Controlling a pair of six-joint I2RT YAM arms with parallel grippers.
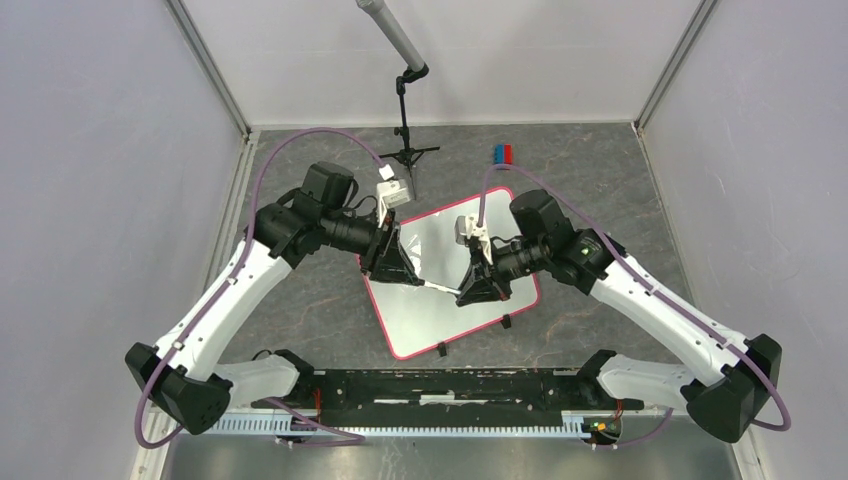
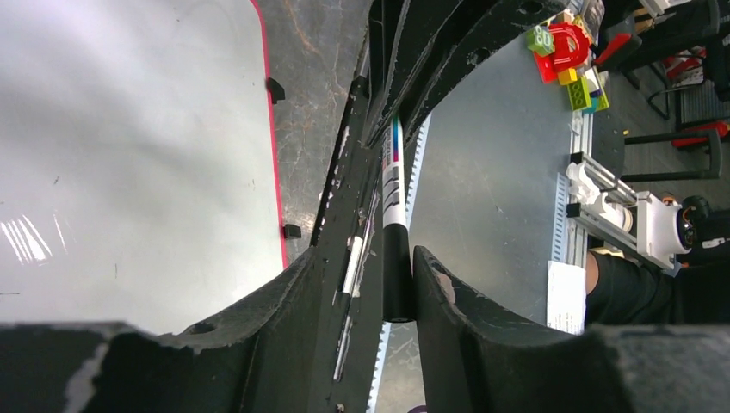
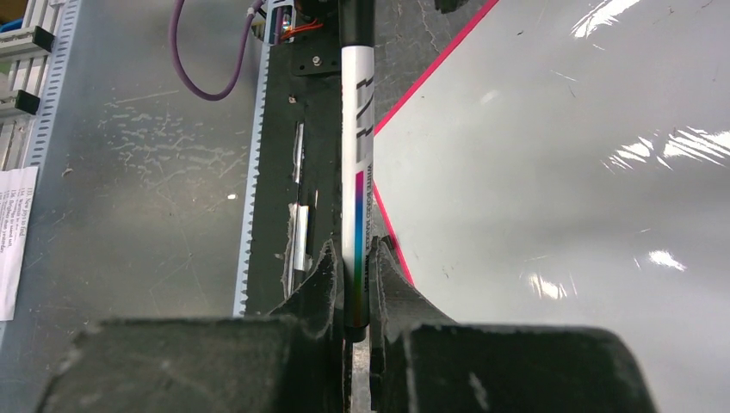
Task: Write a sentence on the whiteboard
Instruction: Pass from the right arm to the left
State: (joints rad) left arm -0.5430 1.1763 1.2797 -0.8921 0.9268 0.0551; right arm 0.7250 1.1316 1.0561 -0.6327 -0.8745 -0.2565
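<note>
Dark marbled tabletop, walled by pale panels, carries your whiteboard (image 1: 430,320), lying askew at its centre: flat glossy white, thin pink-red rim, rounded corners, small black clips (image 1: 441,349) along the near edge. Your left gripper (image 2: 398,284) is closing on the black end of a marker (image 2: 394,185). Your right gripper (image 3: 357,292) pinches the rainbow-striped end of the same barrel, so the pen bridges both. The board lies beneath them, spreading toward 9 o'clock in the left wrist view and 2 o'clock in the right. From above, both grippers cover the board's middle; glare streaks its surface, and the wrist views crop it.
</note>
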